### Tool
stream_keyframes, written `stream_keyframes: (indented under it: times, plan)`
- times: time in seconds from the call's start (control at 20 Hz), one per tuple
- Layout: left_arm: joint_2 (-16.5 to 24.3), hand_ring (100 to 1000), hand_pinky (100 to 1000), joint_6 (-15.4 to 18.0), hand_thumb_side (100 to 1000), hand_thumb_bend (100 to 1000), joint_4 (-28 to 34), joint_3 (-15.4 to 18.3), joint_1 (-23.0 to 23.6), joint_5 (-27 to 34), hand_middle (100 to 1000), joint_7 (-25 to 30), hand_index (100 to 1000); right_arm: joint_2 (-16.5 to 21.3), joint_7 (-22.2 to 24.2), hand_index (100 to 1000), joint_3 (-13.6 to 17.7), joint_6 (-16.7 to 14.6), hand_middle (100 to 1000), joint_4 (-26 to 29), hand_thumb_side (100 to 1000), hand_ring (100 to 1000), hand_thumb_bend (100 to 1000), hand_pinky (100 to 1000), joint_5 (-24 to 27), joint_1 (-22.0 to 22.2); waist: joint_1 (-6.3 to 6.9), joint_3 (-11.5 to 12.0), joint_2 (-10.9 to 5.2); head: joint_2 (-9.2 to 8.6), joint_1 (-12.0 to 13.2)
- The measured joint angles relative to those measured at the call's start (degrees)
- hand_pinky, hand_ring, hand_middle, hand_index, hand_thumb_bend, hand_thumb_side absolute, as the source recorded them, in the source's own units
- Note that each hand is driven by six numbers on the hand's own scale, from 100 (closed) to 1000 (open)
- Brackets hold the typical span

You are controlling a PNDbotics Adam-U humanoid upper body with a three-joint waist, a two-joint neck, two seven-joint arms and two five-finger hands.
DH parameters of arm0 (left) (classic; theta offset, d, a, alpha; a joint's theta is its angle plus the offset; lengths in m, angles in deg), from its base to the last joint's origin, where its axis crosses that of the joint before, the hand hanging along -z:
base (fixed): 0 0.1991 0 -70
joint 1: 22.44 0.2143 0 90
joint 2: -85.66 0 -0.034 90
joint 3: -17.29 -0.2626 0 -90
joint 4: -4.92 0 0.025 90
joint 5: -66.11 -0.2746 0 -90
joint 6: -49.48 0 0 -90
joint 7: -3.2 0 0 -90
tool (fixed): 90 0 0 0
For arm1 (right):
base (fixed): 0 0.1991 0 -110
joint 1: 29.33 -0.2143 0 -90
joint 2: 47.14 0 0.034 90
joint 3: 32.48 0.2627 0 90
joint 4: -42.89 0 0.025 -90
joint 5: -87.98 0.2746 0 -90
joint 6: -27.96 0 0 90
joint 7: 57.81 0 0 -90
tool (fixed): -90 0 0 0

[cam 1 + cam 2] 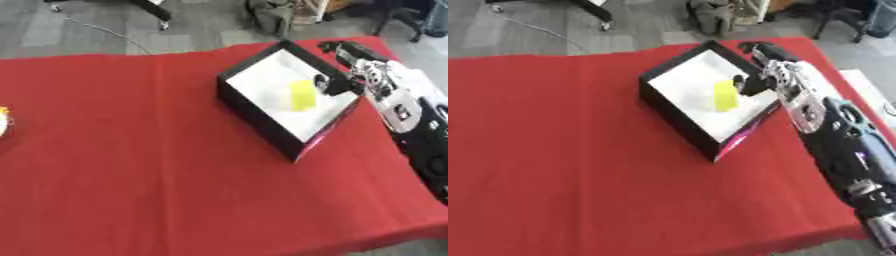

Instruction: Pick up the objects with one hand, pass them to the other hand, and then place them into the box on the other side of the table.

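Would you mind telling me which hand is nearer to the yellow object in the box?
Right. The right hand is at the box's right rim, right beside the yellow object. The left hand shows in neither view.

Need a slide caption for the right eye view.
Right robot hand over the box beside a yellow object on the red table.

No readable text, label, brand, number or sign shows in either view.
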Motion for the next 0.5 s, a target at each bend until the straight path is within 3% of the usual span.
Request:
stream_keyframes:
  times: [0.15, 0.25, 0.3, 0.35, 0.5]
  plan:
    - [0.01, 637, 718, -0.15, 507, 465, 0.00, 0.32, 0.00, 0.00, 688, 0.08, 870, -0.01, 0.18, 992, 0.47, -0.07, 905, 0.49, 100, 1000, 100, 1000, -0.16, 0.23, 0.01, -0.07, 0.00, 0.00, 0.31]
    - [0.04, 636, 714, -0.34, 512, 456, 0.00, 0.53, -0.02, 0.00, 685, 0.22, 869, -0.06, -0.30, 1000, 1.12, 0.52, 914, 1.77, 100, 1000, 100, 1000, 0.64, 0.42, 0.06, -0.16, 0.00, 0.00, 0.74]
    - [0.12, 633, 711, -0.50, 519, 444, -0.01, 0.69, -0.06, 0.03, 683, 0.38, 871, -0.20, -0.81, 999, 1.62, 1.02, 915, 2.76, 254, 1000, 100, 1000, 1.28, 0.42, 0.13, -0.22, 0.00, 0.00, 1.02]
    - [0.40, 633, 712, -0.75, 522, 436, -0.04, 0.79, -0.22, 0.21, 684, 0.64, 873, -0.58, -1.44, 997, 2.22, 1.46, 916, 3.87, 314, 1000, 100, 1000, 2.01, 0.39, 0.23, -0.28, 0.00, 0.00, 1.29]
    - [1.71, 634, 716, -2.18, 549, 404, -0.91, 1.36, -1.51, 1.62, 682, 2.23, 880, -2.26, -3.65, 1000, 3.61, 1.33, 938, 7.68, 397, 1000, 100, 1000, 4.39, 0.28, 0.63, -0.37, -0.02, 0.06, 2.32]
